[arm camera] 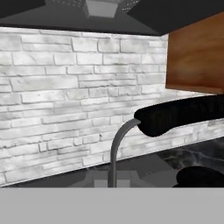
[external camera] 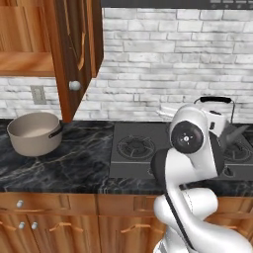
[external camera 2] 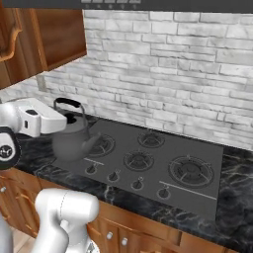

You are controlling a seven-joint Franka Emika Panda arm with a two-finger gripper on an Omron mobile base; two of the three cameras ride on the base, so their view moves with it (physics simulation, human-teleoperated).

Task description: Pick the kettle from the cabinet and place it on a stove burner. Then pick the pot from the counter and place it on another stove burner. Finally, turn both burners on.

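Pincer point(external camera 2: 63, 118) clenched on your kettle's point(external camera 2: 71, 141) arched handle point(arm camera: 183, 114); the kettle sits over the stove, pot point(external camera: 33, 132) far left on the table point(external camera: 74, 163).

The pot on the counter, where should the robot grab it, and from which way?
Probably the pot by its rim, fingers coming down from above: it stands upright with its mouth open, and its dark side handle is thin and sticks out sideways.

— What lines the wall?
— A white brick backsplash point(external camera: 163, 59), with a beige outlet point(external camera: 37, 94) at its left.
— And below?
— Wooden drawers point(external camera: 54, 225) with curved handles and silver knobs.
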